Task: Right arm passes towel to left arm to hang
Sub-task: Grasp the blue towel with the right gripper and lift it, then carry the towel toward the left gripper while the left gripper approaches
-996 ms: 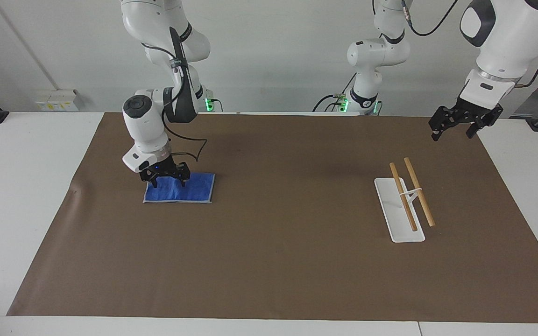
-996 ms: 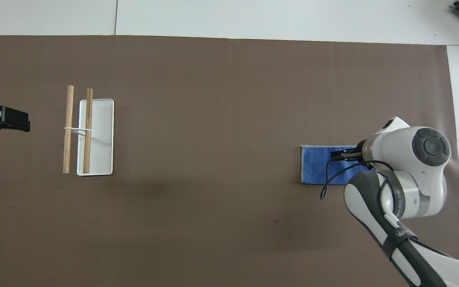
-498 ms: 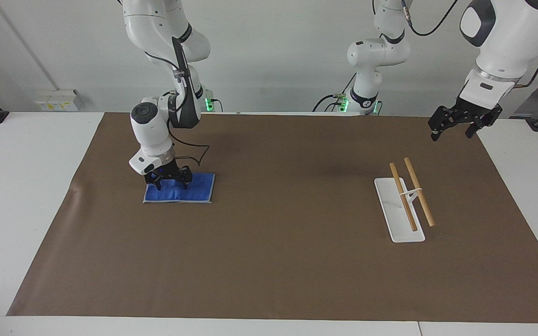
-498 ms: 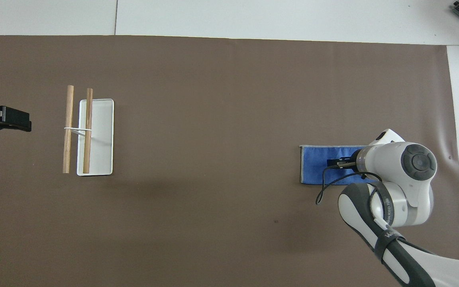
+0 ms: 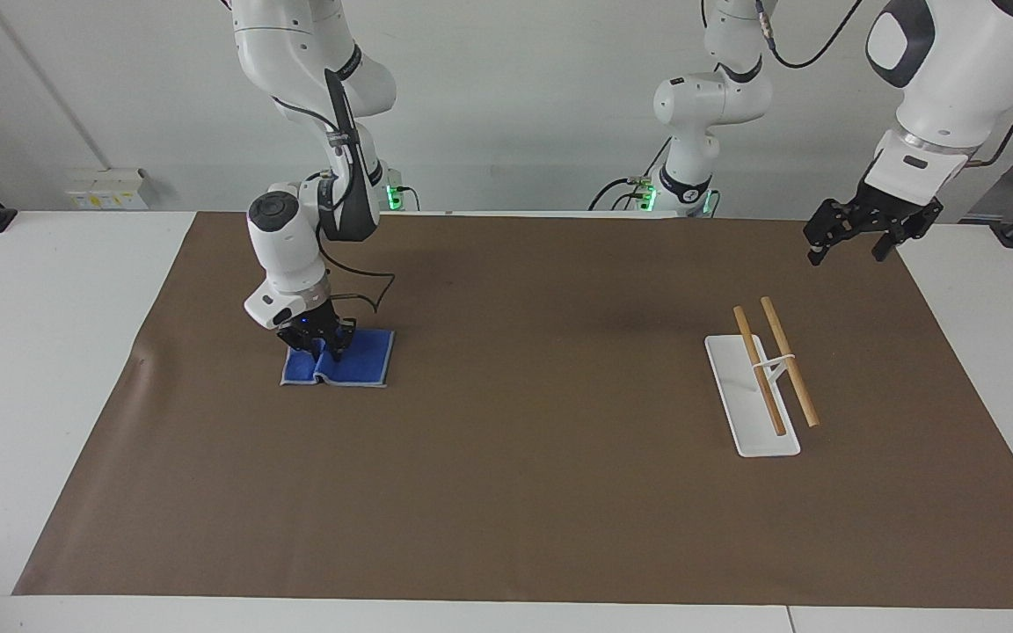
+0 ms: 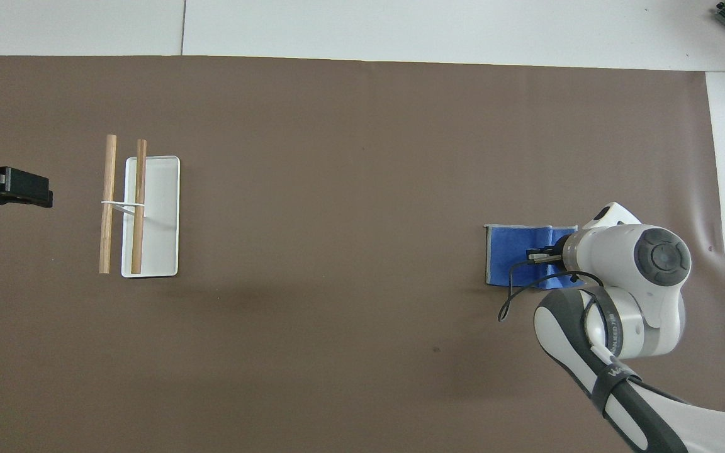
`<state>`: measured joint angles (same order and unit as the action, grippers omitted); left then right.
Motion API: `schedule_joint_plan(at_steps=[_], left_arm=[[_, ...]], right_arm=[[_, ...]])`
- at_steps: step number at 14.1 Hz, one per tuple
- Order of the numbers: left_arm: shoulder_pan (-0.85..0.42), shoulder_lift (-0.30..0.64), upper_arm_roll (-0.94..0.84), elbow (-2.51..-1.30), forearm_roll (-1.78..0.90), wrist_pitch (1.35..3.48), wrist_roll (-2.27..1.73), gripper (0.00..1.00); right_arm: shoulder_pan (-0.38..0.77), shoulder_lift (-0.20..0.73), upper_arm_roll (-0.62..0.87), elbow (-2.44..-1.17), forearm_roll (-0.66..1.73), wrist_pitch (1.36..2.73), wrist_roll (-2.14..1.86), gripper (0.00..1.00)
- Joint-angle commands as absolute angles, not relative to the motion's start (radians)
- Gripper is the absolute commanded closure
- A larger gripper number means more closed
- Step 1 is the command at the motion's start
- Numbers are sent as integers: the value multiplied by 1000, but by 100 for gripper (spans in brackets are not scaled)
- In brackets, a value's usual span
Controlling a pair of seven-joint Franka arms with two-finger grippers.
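Note:
The blue towel point(image 5: 357, 362) lies on the brown mat toward the right arm's end of the table, bunched into a ridge at its middle; it also shows in the overhead view point(image 6: 513, 255). My right gripper point(image 5: 322, 345) is down on the towel and shut on the pinched fold, its wrist white; in the overhead view point(image 6: 542, 255) the arm's wrist covers part of the cloth. My left gripper point(image 5: 854, 239) waits raised over the mat's edge at the left arm's end, fingers open and empty; its tip shows in the overhead view point(image 6: 19, 189).
A white rack base point(image 5: 748, 400) with two wooden rods point(image 5: 788, 360) stands toward the left arm's end of the table; it also shows in the overhead view point(image 6: 151, 217). The brown mat point(image 5: 524, 492) covers the table's middle. A third arm point(image 5: 704, 105) stands at the back.
My right gripper has come down onto the towel and closed, drawing the cloth in so its outline is narrower. The left arm has barely moved.

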<state>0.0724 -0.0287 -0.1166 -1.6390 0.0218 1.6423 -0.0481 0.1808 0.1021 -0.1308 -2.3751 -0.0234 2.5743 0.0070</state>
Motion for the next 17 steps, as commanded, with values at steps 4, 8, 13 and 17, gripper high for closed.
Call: schedule_joint_plan(at_steps=[4, 8, 13, 17], left_arm=[[77, -48, -115, -1660, 11, 1655, -51, 0], [77, -48, -115, -1660, 11, 1651, -54, 0], [83, -49, -115, -1660, 11, 1651, -51, 0], [80, -49, -115, -1661, 11, 1652, -60, 0]], right_arm=[[179, 97, -97, -2185, 24, 2341, 38, 100], [179, 91, -65, -2071, 113, 2260, 40, 100], [179, 91, -64, -1918, 354, 2175, 69, 100], [181, 92, -63, -1905, 622, 2195, 68, 100]])
